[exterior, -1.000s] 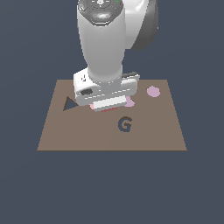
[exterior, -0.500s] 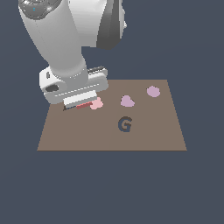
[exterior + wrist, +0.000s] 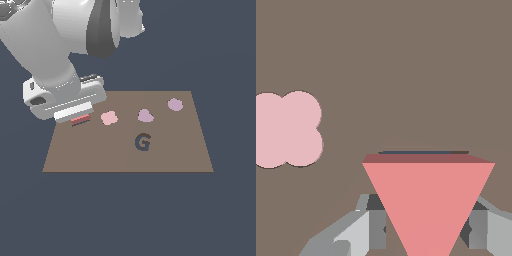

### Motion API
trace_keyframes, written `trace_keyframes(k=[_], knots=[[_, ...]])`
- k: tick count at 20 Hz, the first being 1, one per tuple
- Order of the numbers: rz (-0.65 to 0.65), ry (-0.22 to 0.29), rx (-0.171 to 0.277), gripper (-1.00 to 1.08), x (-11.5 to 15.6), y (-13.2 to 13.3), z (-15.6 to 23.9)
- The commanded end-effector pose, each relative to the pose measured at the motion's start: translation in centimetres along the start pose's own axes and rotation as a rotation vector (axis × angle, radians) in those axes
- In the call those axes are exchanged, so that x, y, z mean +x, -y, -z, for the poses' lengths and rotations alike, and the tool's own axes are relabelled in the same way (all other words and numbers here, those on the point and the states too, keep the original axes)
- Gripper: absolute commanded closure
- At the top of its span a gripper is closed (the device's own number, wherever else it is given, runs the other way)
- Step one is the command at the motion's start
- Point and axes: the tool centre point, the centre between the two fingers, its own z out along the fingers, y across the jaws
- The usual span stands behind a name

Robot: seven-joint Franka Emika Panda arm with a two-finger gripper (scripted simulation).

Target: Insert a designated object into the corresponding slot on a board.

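The salmon-red triangular block (image 3: 427, 200) is held between my gripper's fingers (image 3: 365, 227). In the exterior view only a red sliver of the block (image 3: 80, 119) shows under the gripper (image 3: 79, 118), low over the brown board (image 3: 170, 155) at the exterior view's left. The dark slate-blue triangular slot (image 3: 423, 152) shows only as a thin dark strip just past the block's edge; the rest of it is hidden under the block. The gripper is shut on the block.
A pink lumpy blob (image 3: 109, 118) lies on the board just beside the gripper, also in the wrist view (image 3: 288, 129). Two mauve blobs (image 3: 145, 115) (image 3: 175, 104) lie further to the exterior view's right. A dark G-shaped cutout (image 3: 143, 142) sits mid-board.
The arm has carried the block toward the exterior view's left, from near the board's middle to over the triangular slot, which is now covered.
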Motion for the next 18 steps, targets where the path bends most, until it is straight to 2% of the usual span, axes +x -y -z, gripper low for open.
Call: trace_keyframes(k=[1, 12, 13, 18], knots=[[0.008, 0.0, 0.0, 1.08, -0.1, -0.5, 0.0], [0.01, 0.001, 0.001, 1.08, -0.1, -0.7, -1.0], [0.01, 0.001, 0.001, -0.92, -0.1, -0.7, -1.0], [0.01, 0.001, 0.001, -0.92, -0.1, -0.7, -1.0]])
